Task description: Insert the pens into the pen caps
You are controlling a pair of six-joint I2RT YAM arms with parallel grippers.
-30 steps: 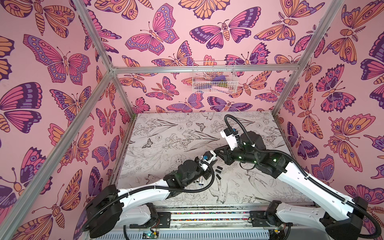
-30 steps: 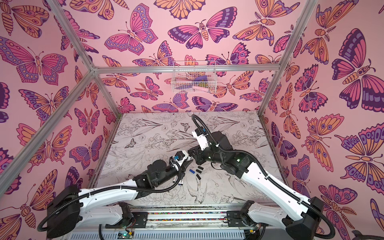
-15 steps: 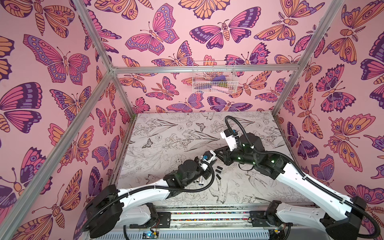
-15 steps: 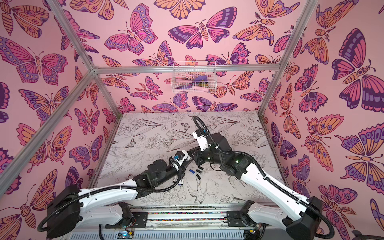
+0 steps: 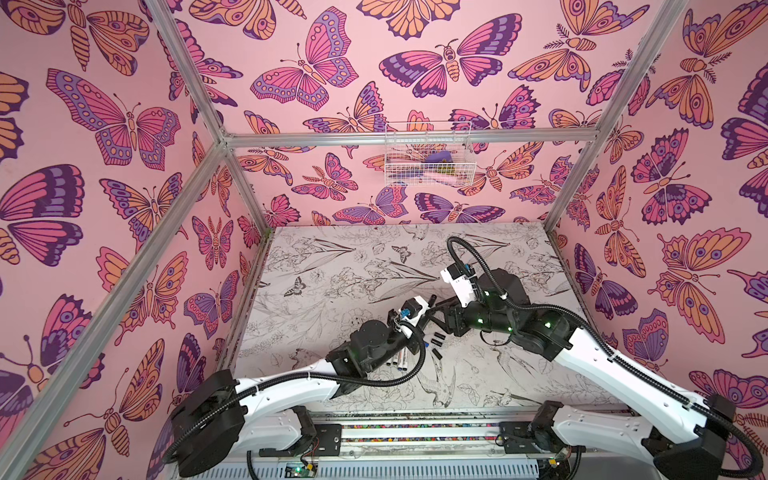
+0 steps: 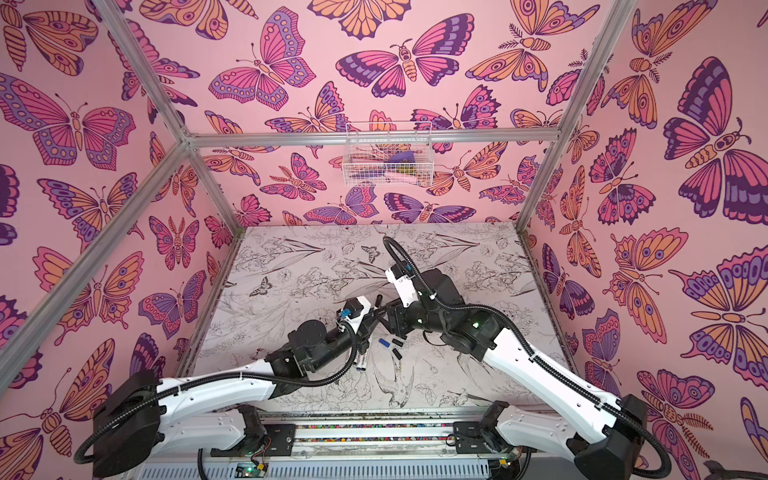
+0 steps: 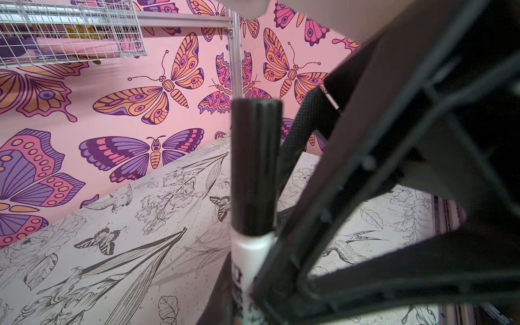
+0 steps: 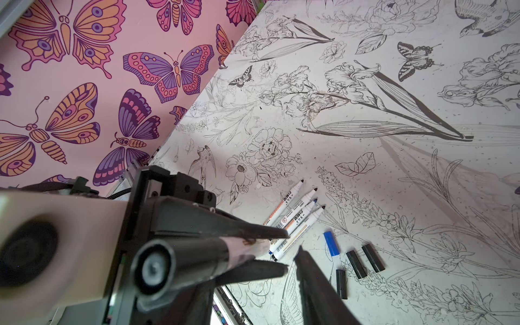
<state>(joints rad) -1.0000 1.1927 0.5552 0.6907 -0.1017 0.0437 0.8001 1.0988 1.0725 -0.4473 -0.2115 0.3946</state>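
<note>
Being held by its white barrel, one pen (image 7: 249, 253) is clamped in the left gripper (image 8: 277, 251) and raised clear of the table (image 8: 422, 174), so that its end can be reached from the side. A black cap (image 7: 256, 166) is seen on that end and looks fully seated. Just beside it, the right gripper (image 5: 436, 311) is seen with its jaws apart, clasping nothing (presumably because no further pressing is needed). Four uncapped pens (image 8: 295, 216) are laid side by side on the table with their tips pointing one way. A blue cap (image 8: 331, 243) and three loose black caps (image 8: 356, 263) lie near them, handy for the next pairing.
</note>
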